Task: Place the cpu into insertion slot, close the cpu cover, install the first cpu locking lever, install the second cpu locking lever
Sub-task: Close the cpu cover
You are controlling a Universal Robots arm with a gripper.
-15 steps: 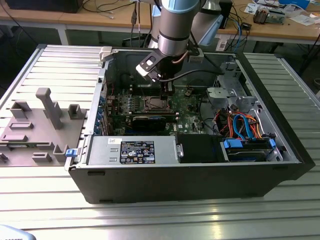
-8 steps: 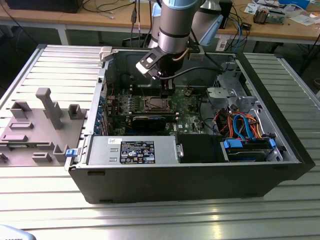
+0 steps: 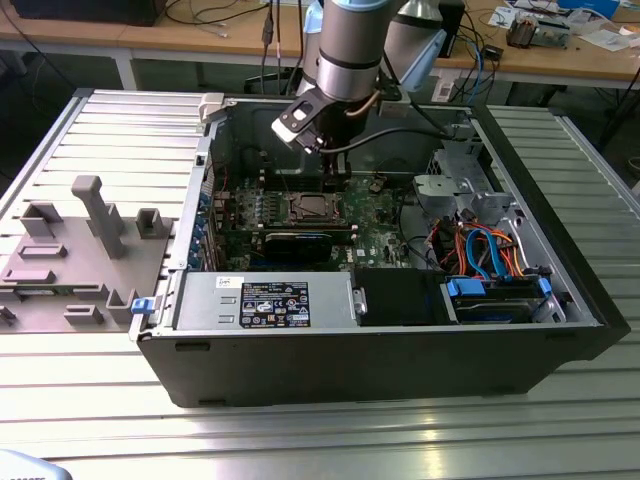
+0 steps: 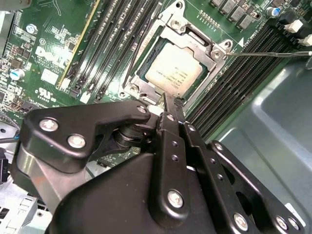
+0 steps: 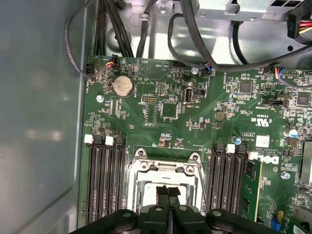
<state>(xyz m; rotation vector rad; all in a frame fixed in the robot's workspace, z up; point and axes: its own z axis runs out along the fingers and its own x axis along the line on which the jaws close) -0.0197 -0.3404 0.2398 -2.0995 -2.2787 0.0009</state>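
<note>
Hovering with its jaws pressed together and empty, the gripper [image 4: 171, 103] has its fingertips at the near edge of the cpu cover [image 4: 192, 39]. Contact is unclear. Just beyond them the cpu [image 4: 173, 73] lies in the insertion slot [image 4: 218, 52], framed by the cover. Memory slots [image 4: 112, 44] flank it, and a thin lever wire [image 4: 273, 53] juts sideways.

1. Probably a robotics lab or workshop, not a home.
2. An open computer case [image 3: 400, 370] lies on a ribbed metal table [image 3: 300, 440], with a robot arm [image 3: 350, 50] above it.
3. Behind the case stand wooden benches [image 3: 150, 42] strewn with cables [image 3: 215, 15].
4. At the exterior view's left of the case sit grey jigs [image 3: 95, 215].
</note>
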